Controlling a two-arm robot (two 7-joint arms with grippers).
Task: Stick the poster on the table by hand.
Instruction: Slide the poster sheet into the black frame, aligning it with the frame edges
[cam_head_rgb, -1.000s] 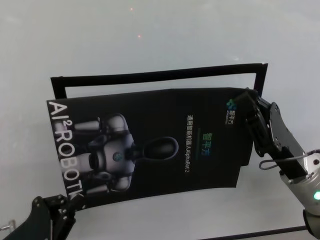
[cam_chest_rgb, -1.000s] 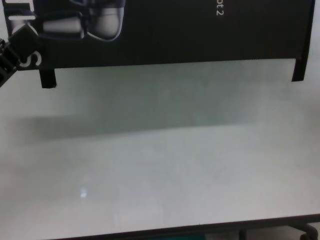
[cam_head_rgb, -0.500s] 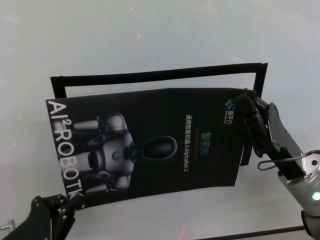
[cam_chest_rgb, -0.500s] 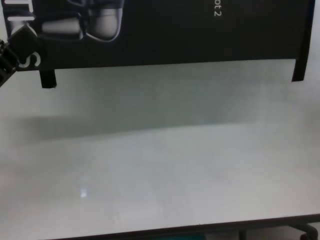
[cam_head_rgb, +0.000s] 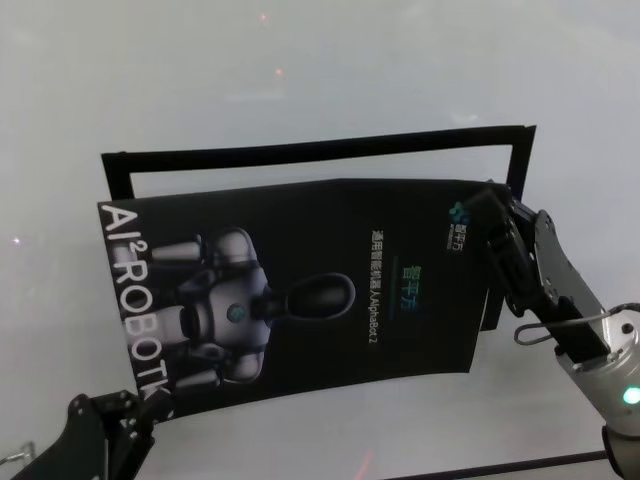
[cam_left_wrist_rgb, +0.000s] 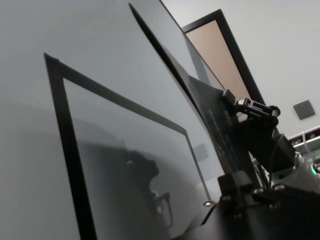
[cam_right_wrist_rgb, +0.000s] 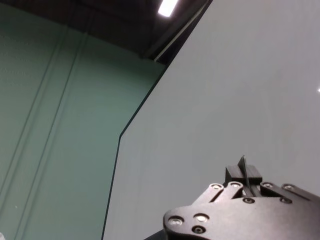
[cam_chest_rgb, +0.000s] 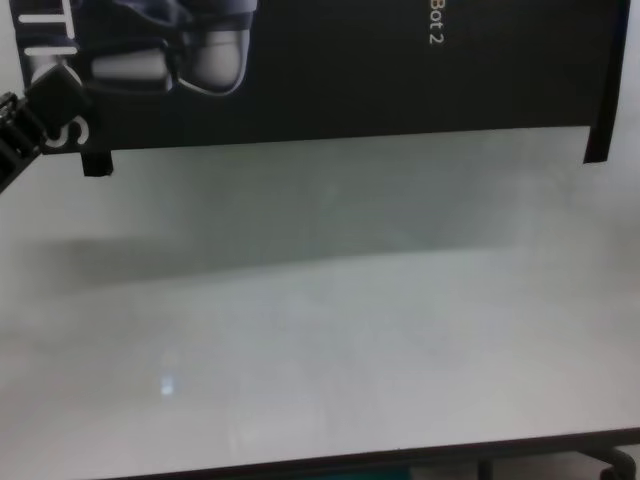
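The poster (cam_head_rgb: 320, 290), a black glossy sheet with a grey-white robot and white lettering, hangs between my two grippers just over the table (cam_head_rgb: 300, 70). My left gripper (cam_head_rgb: 135, 405) is shut on its near left corner; it also shows in the chest view (cam_chest_rgb: 48, 100). My right gripper (cam_head_rgb: 488, 205) is shut on its far right corner. In the right wrist view the sheet's thin edge (cam_right_wrist_rgb: 243, 162) stands between the closed fingers. The chest view shows the poster's near edge (cam_chest_rgb: 400, 70) above the tabletop (cam_chest_rgb: 320, 330).
A frame of narrow black tape strips (cam_head_rgb: 320, 150) lies on the table behind and beside the poster; its two near ends show in the chest view (cam_chest_rgb: 96, 165) (cam_chest_rgb: 598, 150). The table's dark front edge (cam_head_rgb: 500, 465) runs just before me.
The poster has shifted slightly toward me and lower, with both grippers still shut on its corners. The tape frame has not moved.
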